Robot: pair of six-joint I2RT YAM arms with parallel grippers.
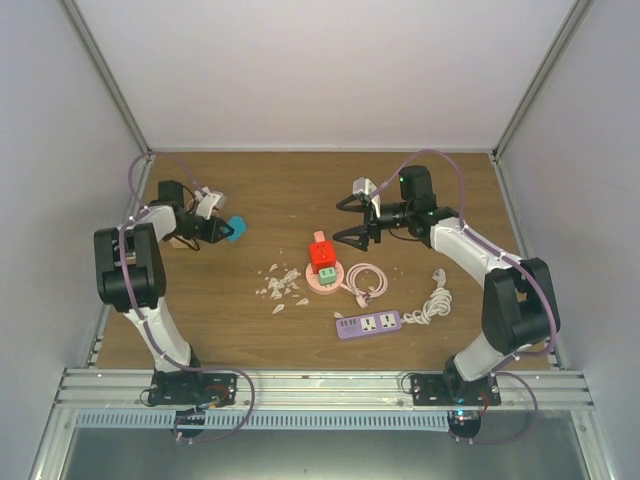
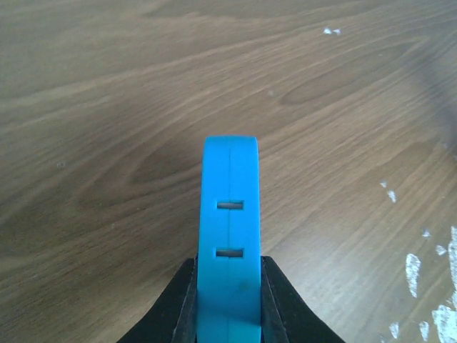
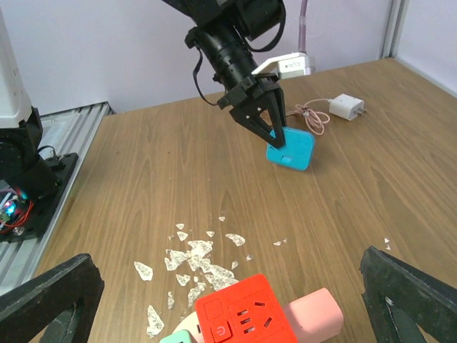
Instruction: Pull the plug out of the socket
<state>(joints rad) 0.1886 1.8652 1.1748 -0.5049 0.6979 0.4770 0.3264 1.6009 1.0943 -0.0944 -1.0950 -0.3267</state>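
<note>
White walls box in a wood-grain table [image 1: 300, 190] scattered with white flakes [image 1: 280, 285]. Left gripper [image 3: 275, 132] clenches a blue block [image 3: 290, 151]; right gripper [image 1: 352, 220] gapes released above the red socket cube [image 1: 323, 253]. No readable writing.

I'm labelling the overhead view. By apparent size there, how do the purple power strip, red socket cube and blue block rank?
1. Purple power strip
2. Red socket cube
3. Blue block, partly hidden by the left hand

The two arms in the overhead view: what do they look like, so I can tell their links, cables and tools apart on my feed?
Both arms are alike: white links with black joint housings on black bases. A pale purple cable loops along each. The left tool and right tool each have two black tapered fingers behind a small white camera block.
</note>
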